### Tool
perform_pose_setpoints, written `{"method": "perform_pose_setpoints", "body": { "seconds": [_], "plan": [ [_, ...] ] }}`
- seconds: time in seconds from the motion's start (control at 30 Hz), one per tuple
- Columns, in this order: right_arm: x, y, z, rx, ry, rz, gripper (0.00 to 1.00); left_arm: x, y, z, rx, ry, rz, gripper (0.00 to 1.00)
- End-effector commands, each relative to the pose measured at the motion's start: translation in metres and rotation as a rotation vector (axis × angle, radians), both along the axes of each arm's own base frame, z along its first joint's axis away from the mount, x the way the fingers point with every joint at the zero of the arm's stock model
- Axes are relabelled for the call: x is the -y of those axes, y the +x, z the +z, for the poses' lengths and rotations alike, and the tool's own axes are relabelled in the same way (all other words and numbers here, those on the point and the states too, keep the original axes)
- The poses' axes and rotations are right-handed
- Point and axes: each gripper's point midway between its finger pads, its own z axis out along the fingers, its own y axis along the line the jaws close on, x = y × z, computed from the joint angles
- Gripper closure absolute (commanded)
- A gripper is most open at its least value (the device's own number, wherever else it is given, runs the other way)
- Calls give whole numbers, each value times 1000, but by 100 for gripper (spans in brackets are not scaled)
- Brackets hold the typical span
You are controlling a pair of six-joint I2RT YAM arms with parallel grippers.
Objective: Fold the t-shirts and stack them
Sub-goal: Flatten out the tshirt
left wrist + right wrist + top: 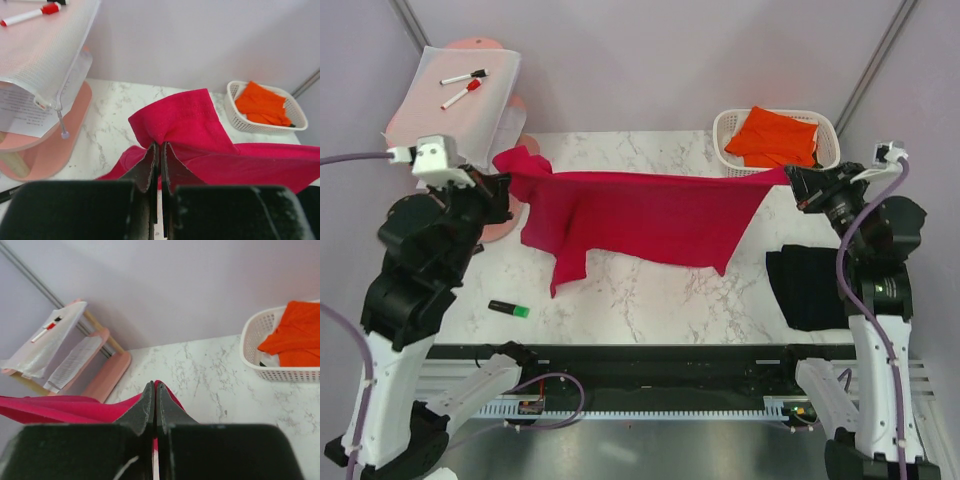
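Note:
The crimson red t-shirt (640, 215) hangs stretched above the table between both grippers, its lower edge drooping toward the marble. My left gripper (508, 190) is shut on its left end, where the fabric (190, 125) bunches at the fingertips. My right gripper (790, 178) is shut on its right end, a red corner (167, 390) showing at the tips. The black t-shirt (808, 287) lies folded on the table at the right, under my right arm. The orange t-shirt (775, 138) sits in the white basket (828, 130); it also shows in the left wrist view (262, 105) and the right wrist view (295, 335).
A pink stand (470, 95) with a white mesh pouch and marker pens (465, 77) stands at the back left. A green highlighter (508, 309) lies near the front left edge. Purple walls close the back.

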Motion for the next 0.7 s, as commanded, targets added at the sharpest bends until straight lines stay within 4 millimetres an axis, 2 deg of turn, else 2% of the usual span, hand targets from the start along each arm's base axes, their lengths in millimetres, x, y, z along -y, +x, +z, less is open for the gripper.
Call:
{"method": "perform_pose_setpoints", "body": {
  "seconds": [0.0,0.03,0.17,0.2,0.3,0.43,0.5,0.53,0.57,0.6,0.63,0.67],
  "plan": [
    [-5,-47,37,119,-64,15,100,-19,-51,33,91,38,-50,98],
    [-7,-65,48,165,-72,13,100,-21,-59,38,106,36,-61,98],
    [-8,-111,79,239,-84,-6,100,-27,-93,64,178,18,-110,98],
    [-8,-117,83,249,-87,-5,100,-29,-103,73,204,14,-127,98],
    [-8,-129,98,289,-89,-18,100,-33,-110,86,231,15,-123,98],
    [1,-115,97,267,-77,-64,100,-32,-83,78,167,57,-66,98],
    [8,-98,85,225,-70,-99,100,-23,-50,58,75,104,-42,98],
    [10,-84,75,189,-69,-104,100,-18,-37,51,51,116,-40,98],
    [12,-71,62,154,-69,-112,100,-8,-13,37,-6,142,-40,98],
    [15,-61,52,127,-66,-124,100,0,2,19,-56,160,-47,98],
    [18,-41,24,55,-62,-129,100,8,16,8,-90,172,-55,98],
    [20,-32,17,54,-64,-135,100,20,40,-15,-146,193,-65,98]
  ]
}}
